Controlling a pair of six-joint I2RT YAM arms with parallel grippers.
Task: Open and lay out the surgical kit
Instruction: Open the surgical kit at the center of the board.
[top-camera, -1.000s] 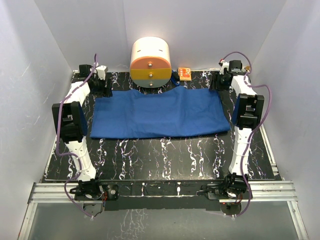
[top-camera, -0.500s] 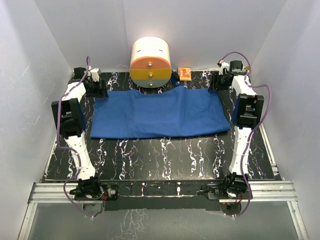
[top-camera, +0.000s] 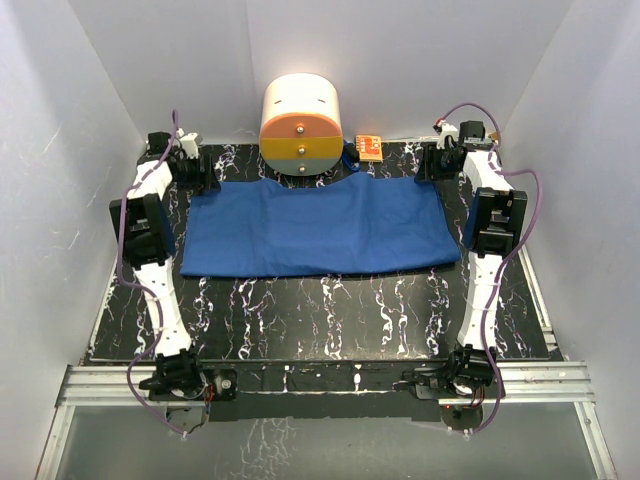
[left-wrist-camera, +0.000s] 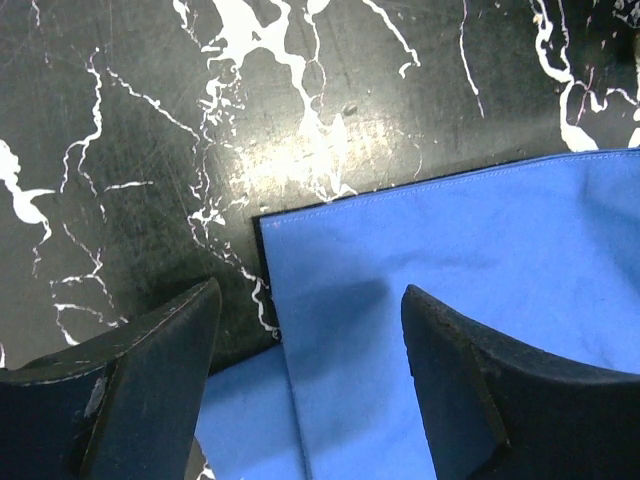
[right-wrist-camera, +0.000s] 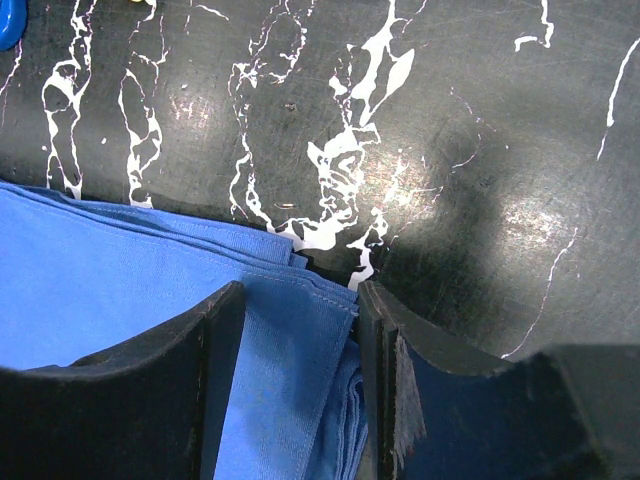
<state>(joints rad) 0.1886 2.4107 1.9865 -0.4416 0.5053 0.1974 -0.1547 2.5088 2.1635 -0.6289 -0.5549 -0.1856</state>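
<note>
Movement is showing on the left: the left gripper (left-wrist-camera: 310, 290), jaws wide over the far-left corner, is drawing outward, but the blue wrap (top-camera: 320, 230) is not stretching with it, so unfolding is not progressing. The right gripper (right-wrist-camera: 300, 290) is straddling the folded far-right corner at a narrower gap. Lying mid-table: one wrap; behind it, one round container (top-camera: 300, 125) and one orange box (top-camera: 367, 147). No instruments are showing.

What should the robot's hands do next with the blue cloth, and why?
Probably dip and pinch both corners. The left gripper hangs open over the far left corner of the blue cloth; the right gripper straddles the folded far right corner. Neither seems to grip yet, so nothing can unfold.
</note>
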